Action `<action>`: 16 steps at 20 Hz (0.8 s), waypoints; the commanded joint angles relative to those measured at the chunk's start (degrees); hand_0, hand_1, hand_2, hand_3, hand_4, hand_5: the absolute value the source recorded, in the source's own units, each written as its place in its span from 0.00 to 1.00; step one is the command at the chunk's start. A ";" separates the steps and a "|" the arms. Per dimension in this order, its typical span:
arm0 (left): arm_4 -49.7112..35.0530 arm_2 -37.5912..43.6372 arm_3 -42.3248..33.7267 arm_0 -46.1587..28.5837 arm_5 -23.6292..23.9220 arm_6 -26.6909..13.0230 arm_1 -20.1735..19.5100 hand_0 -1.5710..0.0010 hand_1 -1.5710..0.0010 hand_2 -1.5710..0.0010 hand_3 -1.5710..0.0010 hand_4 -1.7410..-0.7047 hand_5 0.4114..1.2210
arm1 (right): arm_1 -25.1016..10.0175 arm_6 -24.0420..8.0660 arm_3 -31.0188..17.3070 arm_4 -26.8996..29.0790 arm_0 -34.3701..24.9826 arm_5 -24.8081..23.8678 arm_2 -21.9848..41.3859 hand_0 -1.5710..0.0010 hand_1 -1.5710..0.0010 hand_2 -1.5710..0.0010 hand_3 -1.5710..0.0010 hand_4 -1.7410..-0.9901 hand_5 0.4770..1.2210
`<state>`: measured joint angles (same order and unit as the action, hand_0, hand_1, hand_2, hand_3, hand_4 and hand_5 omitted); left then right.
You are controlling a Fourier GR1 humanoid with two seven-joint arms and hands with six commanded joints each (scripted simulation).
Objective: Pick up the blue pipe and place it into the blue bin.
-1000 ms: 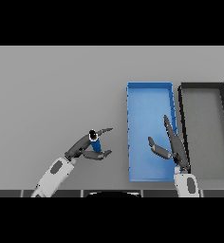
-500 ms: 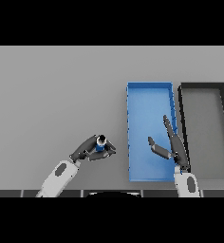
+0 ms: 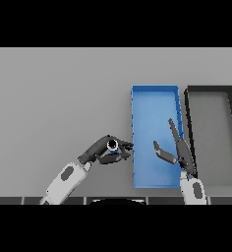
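Observation:
A short blue pipe [image 3: 113,144] with a pale round end sits in my left hand [image 3: 101,150], whose fingers and thumb curl round it. The hand is held just left of the blue bin [image 3: 155,98], its fingertips almost at the bin's left wall. The bin is a long blue rectangular tray with nothing inside it. My right hand [image 3: 179,152] hangs open over the bin's right side, fingers straight and pointing away from me, thumb out to the left.
A black bin [image 3: 210,90] of the same shape stands right beside the blue bin on its right. The grey table [image 3: 54,93] stretches to the left and back.
My left hand has carried the blue pipe to the right, from well left of the bin to its left wall. The right hand has barely moved.

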<state>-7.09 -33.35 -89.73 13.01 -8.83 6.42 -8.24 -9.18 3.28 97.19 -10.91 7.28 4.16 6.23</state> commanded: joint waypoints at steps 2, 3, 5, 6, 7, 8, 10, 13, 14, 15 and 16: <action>-0.63 0.17 -1.11 0.77 -0.45 -1.63 -0.34 0.01 0.01 0.01 0.08 0.02 0.99 | -0.41 -0.14 -0.58 -0.08 -0.15 -0.22 -0.52 1.00 1.00 1.00 1.00 0.62 0.28; -0.87 0.00 -1.83 0.81 -0.60 -2.57 -0.41 0.01 0.01 0.01 0.08 0.02 1.00 | -0.29 0.65 -0.99 0.19 -0.28 0.03 -0.49 1.00 1.00 1.00 1.00 0.62 0.28; -1.04 -0.39 -2.81 1.16 -0.77 -3.95 -0.27 0.00 0.00 0.00 0.08 0.01 1.00 | -0.01 2.00 -0.97 0.26 0.18 0.31 -0.13 1.00 1.00 1.00 1.00 0.62 0.28; -1.14 -0.43 -3.03 1.27 -0.80 -5.43 -0.44 0.00 0.00 0.00 0.08 0.01 1.00 | -0.08 2.32 -0.87 0.14 0.50 0.42 0.00 1.00 1.00 1.00 1.00 0.62 0.28; -1.23 -0.48 -3.64 0.93 -0.76 -6.16 -0.76 0.00 0.00 0.00 0.08 0.01 1.00 | -0.18 2.37 -0.80 0.13 0.58 0.47 -0.02 1.00 1.00 1.00 1.00 0.63 0.28; -1.40 -0.03 -3.97 1.57 -0.62 -6.67 -0.93 0.00 0.00 0.00 0.08 0.01 1.00 | -0.28 2.24 -0.75 0.18 0.49 0.52 -0.08 1.00 1.00 1.00 1.00 0.63 0.28; -0.66 -0.51 -3.74 0.96 -0.44 -6.87 -1.00 0.00 0.00 0.00 0.08 0.01 1.00 | -0.51 2.03 -0.74 0.39 0.25 0.62 -0.30 1.00 1.00 1.00 1.00 0.64 0.28; -0.14 -0.59 -2.80 1.18 -0.51 -6.60 -0.60 0.00 0.00 0.00 0.08 0.01 1.00 | -0.34 0.23 -0.59 0.56 -0.45 0.74 -0.16 1.00 1.00 1.00 1.00 0.66 0.28; -0.18 -0.72 -3.45 0.68 -0.44 -6.16 -0.72 0.00 0.00 0.00 0.08 0.01 1.00 | -0.45 0.77 -0.51 0.83 -0.42 0.84 -0.34 1.00 1.00 1.00 1.00 0.68 0.28; -0.70 -0.40 -3.62 1.00 -0.73 -6.29 -0.88 0.00 0.00 0.00 0.08 0.01 1.00 | -0.83 1.72 -0.07 1.35 -0.67 1.28 -0.54 1.00 1.00 1.00 1.00 0.70 0.28; -0.79 -0.10 -3.40 0.82 -0.79 -5.71 -1.10 0.00 0.00 0.00 0.08 0.01 1.00 | -1.01 3.67 -0.15 4.03 -0.49 3.29 -1.03 1.00 1.00 1.00 1.00 0.70 0.26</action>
<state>-7.97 -33.43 -93.13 13.82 -9.72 0.72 -9.35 -10.21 7.04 97.05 -6.87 6.81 7.46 5.19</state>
